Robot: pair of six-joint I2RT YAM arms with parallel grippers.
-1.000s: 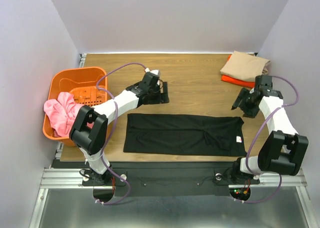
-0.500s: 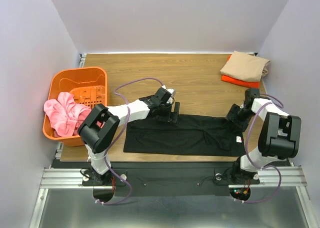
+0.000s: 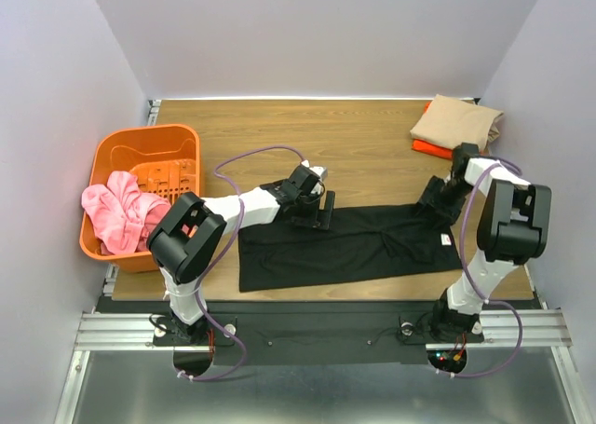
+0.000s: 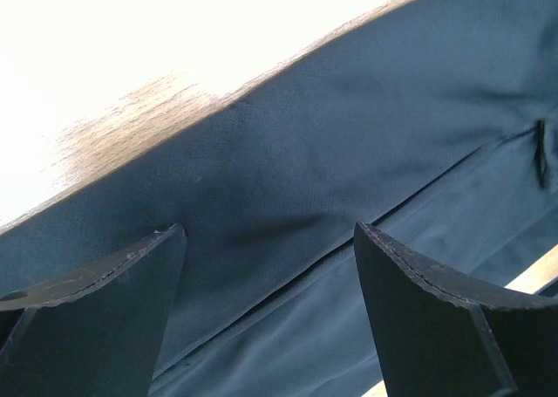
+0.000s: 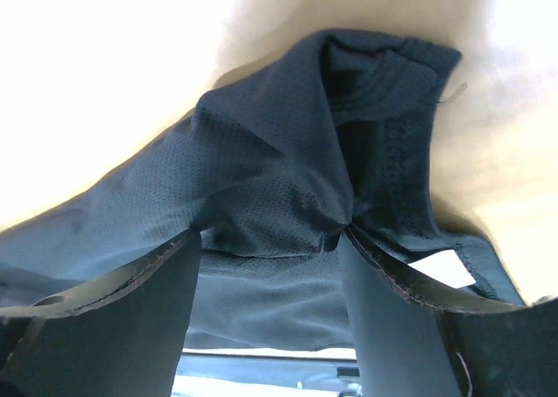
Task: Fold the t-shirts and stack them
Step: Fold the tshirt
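The black t-shirt (image 3: 354,247) lies folded lengthwise across the near tabletop (image 3: 372,144), its white tag (image 3: 445,240) at the right end. The left end effector (image 3: 318,212) is spread wide and pressed on the shirt's far edge. The right end effector (image 3: 430,207) is also parted, straddling a bunched ridge of cloth. The tan shirt (image 3: 456,121) sits on the orange one (image 3: 438,148) in the far right corner.

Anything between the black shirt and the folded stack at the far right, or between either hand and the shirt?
Nothing visible but the right hand. Only that hand and open table lie between the black shirt and the tan-over-orange stack. The left hand and right hand are both at the cloth's far edge.
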